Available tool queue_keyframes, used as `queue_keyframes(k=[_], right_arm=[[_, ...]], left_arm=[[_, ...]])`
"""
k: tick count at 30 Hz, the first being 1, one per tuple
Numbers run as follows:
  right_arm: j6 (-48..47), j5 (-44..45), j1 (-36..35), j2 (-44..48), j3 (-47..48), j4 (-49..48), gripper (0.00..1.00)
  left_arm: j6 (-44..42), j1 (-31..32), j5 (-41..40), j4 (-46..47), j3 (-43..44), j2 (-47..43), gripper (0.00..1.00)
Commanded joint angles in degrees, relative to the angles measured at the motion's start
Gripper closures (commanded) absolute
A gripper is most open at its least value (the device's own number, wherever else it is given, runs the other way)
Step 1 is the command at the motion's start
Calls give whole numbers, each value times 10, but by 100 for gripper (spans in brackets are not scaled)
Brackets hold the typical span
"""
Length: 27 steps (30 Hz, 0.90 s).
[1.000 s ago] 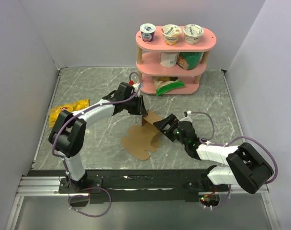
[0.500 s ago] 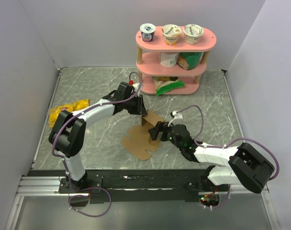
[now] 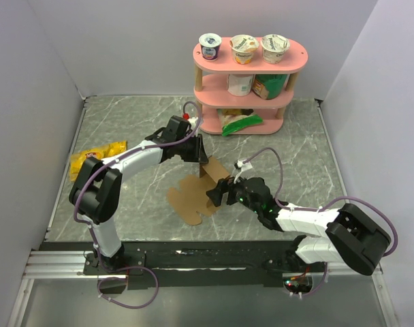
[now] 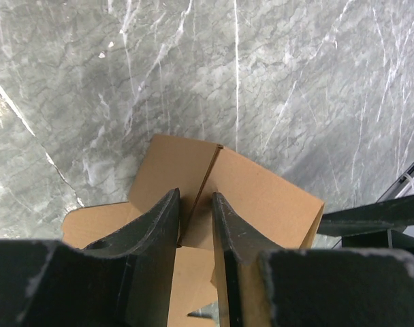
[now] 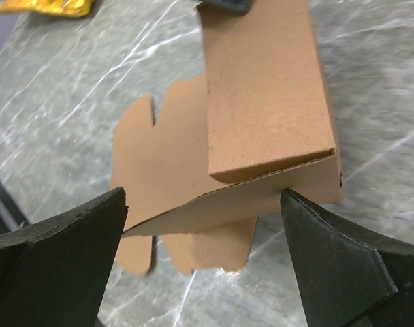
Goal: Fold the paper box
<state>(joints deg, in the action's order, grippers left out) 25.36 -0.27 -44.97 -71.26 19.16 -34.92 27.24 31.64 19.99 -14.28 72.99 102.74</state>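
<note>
The paper box (image 3: pixel 188 199) is a brown cardboard sheet, partly folded, in the middle of the table. Its near flaps lie flat and its far panels are raised. My left gripper (image 3: pixel 200 161) is at the far raised end, shut on an upright fold of the paper box (image 4: pixel 261 197). In the left wrist view both fingers (image 4: pixel 159 225) press against that fold, one on each side. My right gripper (image 3: pixel 218 193) is wide open at the box's right side. In the right wrist view the folded end of the box (image 5: pixel 261 88) lies between the spread jaws of this gripper (image 5: pixel 203 199).
A pink three-tier shelf (image 3: pixel 251 85) with yogurt cups and packets stands at the back. A yellow snack bag (image 3: pixel 97 158) lies at the left near the wall. White walls close in both sides of the marble table (image 3: pixel 125 122).
My right gripper has moved left up to the box, staying open. The box's flat flaps have shifted slightly left. The left arm has held still.
</note>
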Motion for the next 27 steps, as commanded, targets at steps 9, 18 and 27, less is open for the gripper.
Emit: queue_keyframes(k=[9, 18, 27], right_arm=[[-15, -68, -2, 63, 9, -21, 0], [-12, -72, -2, 46, 30, 14, 0], [-70, 28, -14, 30, 6, 1, 0]], left_arm=[[-15, 4, -24, -42, 1, 19, 70], [-18, 7, -27, -44, 2, 26, 70], [-18, 7, -29, -45, 2, 23, 70]])
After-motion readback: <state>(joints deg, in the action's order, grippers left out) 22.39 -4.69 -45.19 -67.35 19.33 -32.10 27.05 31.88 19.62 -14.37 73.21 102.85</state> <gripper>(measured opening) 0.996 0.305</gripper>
